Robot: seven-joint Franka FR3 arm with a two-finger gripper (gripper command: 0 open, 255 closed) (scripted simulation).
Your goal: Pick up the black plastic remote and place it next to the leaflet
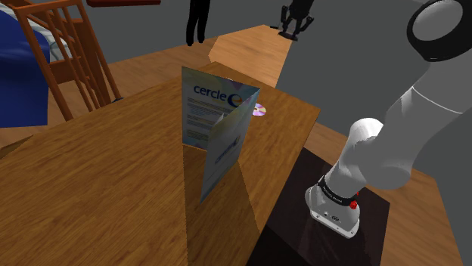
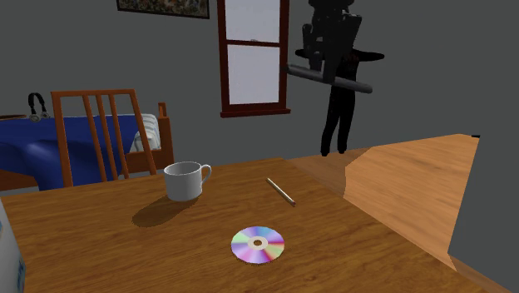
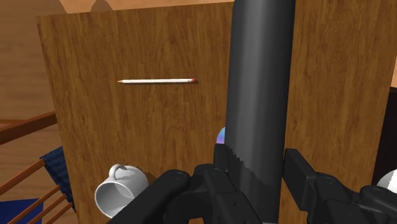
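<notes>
My black gripper (image 3: 257, 167) is shut on a long dark grey remote (image 3: 257, 89), which runs out lengthwise from between the fingers. In the second exterior view the gripper (image 2: 329, 52) hangs high above the far side of the wooden table (image 2: 125, 250), with the remote (image 2: 331, 77) held crosswise beneath it. The shoulder view shows the gripper (image 1: 294, 20) at the far top, well beyond the leaflet (image 1: 215, 128). The leaflet is a folded white and blue sheet printed "cercle", standing upright mid-table. One corner of the leaflet (image 2: 7, 250) is at the second exterior view's lower left.
Below the gripper the table carries a shiny disc (image 2: 258, 245), a white mug (image 2: 185, 181) and a pencil (image 2: 280, 191). A wooden chair (image 1: 68, 53) and a blue bed (image 2: 33, 150) stand past the table's far edge. A second wooden surface (image 2: 416, 187) adjoins it.
</notes>
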